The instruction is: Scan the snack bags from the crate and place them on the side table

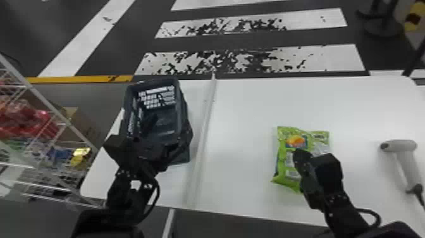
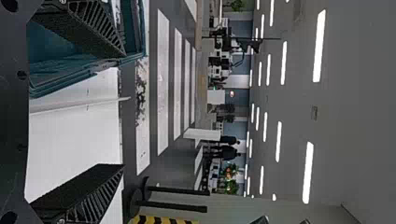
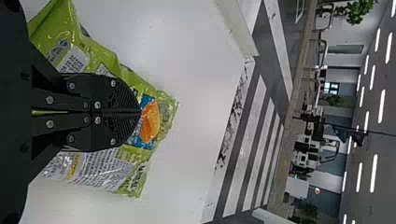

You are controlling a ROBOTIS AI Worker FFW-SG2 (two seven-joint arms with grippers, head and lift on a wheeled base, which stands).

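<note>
Black and close, at the left, the left gripper (image 2: 124,110) hangs by the crate (image 1: 183,107), its jaws wide apart; a careless swing could hook the rim and drag the crate askew. Rightward, a pale strip (image 1: 203,136) crosses the white surface (image 1: 246,110). Then comes the green snack bag (image 1: 284,171), lying on that surface beneath the right gripper (image 3: 141,112), whose jaws are together; whether they touch it, I cannot tell. Pressed down closed, they would likely shove or crumple it, creasing the code. At far right waits the scanner (image 1: 400,146), its cord (image 1: 419,193) a possible snag.
</note>
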